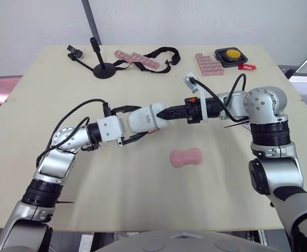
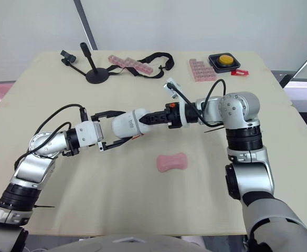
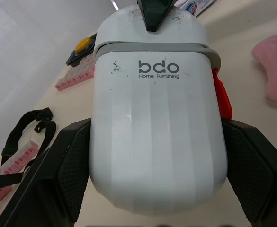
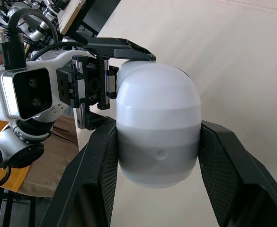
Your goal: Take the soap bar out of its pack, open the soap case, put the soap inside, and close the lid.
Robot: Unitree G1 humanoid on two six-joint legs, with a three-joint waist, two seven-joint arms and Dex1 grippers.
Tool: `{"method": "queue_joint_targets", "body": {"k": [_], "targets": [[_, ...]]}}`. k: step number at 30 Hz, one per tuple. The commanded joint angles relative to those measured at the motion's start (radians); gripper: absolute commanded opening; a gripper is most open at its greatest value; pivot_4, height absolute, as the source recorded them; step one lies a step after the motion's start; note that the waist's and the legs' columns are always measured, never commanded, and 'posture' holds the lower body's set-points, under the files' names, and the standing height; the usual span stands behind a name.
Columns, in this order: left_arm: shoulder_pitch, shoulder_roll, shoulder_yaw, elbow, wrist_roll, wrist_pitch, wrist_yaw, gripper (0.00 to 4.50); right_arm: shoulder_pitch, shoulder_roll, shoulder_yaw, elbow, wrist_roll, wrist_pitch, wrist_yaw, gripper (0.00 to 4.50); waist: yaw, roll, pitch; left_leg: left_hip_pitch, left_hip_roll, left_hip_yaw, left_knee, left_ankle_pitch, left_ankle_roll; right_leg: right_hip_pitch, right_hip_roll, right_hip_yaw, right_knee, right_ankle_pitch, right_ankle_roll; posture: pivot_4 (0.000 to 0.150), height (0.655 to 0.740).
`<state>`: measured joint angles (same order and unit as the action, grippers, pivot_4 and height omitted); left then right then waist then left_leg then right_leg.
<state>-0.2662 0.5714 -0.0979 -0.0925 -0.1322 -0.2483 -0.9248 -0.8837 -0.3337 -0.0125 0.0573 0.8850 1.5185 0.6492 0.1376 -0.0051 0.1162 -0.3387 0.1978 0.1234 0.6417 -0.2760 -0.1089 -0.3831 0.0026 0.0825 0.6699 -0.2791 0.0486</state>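
Observation:
A white soap case [image 1: 145, 119] with a grey band and "bdo" lettering hangs in the air over the middle of the table, its lid to the right. My left gripper [image 1: 137, 124] is shut on its near end, one finger [image 3: 67, 165] on each side. From the right, my right gripper [image 1: 163, 114] is shut on the other end, its fingers [image 4: 98, 161] against the rounded sides. The pink soap bar [image 1: 187, 157] lies bare on the table, below and right of the case. A white printed soap pack [image 1: 190, 83] lies behind the right gripper.
Along the far edge stand a black stand [image 1: 105, 68], a strip of pink boxes [image 1: 137, 59], a black strap [image 1: 161, 55], a pink tray [image 1: 209, 64], a yellow button box [image 1: 231, 55] and a small red piece [image 1: 246, 67]. The table [image 1: 143, 199] is bare in front.

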Motion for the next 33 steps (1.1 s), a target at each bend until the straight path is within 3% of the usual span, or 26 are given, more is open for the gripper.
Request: {"method": "queue_joint_targets", "body": {"k": [1, 6, 16, 19, 23, 28, 33], "targets": [[-0.011, 0.000, 0.011, -0.035, -0.024, -0.007, 0.006, 3.67, -0.017, -0.010, 0.008, -0.020, 0.019, 0.013, 0.033, 1.96, 0.000, 0.000, 0.000, 0.000, 0.000, 0.000, 0.000, 0.000, 0.000, 0.000, 0.000, 0.000, 0.000, 0.000, 0.000, 0.150, 0.7400], [0.002, 0.006, 0.014, -0.041, -0.030, -0.006, 0.001, 3.67, -0.016, -0.049, 0.011, 0.000, 0.007, 0.007, 0.062, 1.96, 0.001, 0.000, 0.000, 0.000, 0.000, 0.000, 0.000, 0.000, 0.000, 0.000, 0.000, 0.000, 0.000, 0.000, 0.000, 0.150, 0.7400], [0.029, 0.037, 0.034, -0.035, -0.066, 0.024, -0.012, 3.67, -0.008, -0.319, 0.038, 0.048, -0.038, -0.024, 0.186, 1.96, 0.009, 0.000, 0.000, -0.002, 0.000, 0.000, 0.000, 0.000, 0.000, 0.000, 0.000, 0.001, 0.000, 0.000, 0.000, 0.150, 0.7400], [0.031, 0.042, 0.033, -0.040, -0.102, 0.082, -0.027, 3.67, 0.031, -0.527, 0.186, 0.005, -0.178, -0.178, 0.289, 1.96, 0.016, 0.000, 0.000, -0.004, 0.000, 0.000, 0.000, 0.000, 0.000, 0.000, 0.000, 0.001, 0.000, 0.000, 0.000, 0.150, 0.7400], [0.034, 0.046, 0.032, -0.058, -0.138, 0.140, -0.042, 3.67, 0.096, -0.703, 0.366, -0.030, -0.387, -0.434, 0.389, 1.96, 0.029, 0.000, 0.000, -0.008, 0.000, 0.000, 0.001, 0.000, 0.000, 0.001, 0.000, 0.001, -0.003, 0.000, 0.000, 0.150, 0.7400], [0.032, 0.046, 0.025, -0.064, -0.139, 0.157, -0.056, 3.67, 0.142, -0.711, 0.423, 0.033, -0.537, -0.595, 0.398, 1.96, 0.013, 0.000, 0.000, -0.008, 0.001, 0.000, 0.001, 0.000, 0.000, 0.001, 0.000, 0.001, -0.001, 0.000, 0.000, 0.150, 0.7400], [0.023, 0.042, 0.024, -0.060, -0.136, 0.165, -0.063, 3.67, 0.149, -0.673, 0.424, 0.012, -0.558, -0.582, 0.411, 1.96, 0.001, 0.000, 0.000, -0.009, 0.001, 0.000, 0.002, 0.000, 0.000, 0.001, 0.000, 0.001, -0.002, 0.000, 0.000, 0.150, 0.7400]]}}
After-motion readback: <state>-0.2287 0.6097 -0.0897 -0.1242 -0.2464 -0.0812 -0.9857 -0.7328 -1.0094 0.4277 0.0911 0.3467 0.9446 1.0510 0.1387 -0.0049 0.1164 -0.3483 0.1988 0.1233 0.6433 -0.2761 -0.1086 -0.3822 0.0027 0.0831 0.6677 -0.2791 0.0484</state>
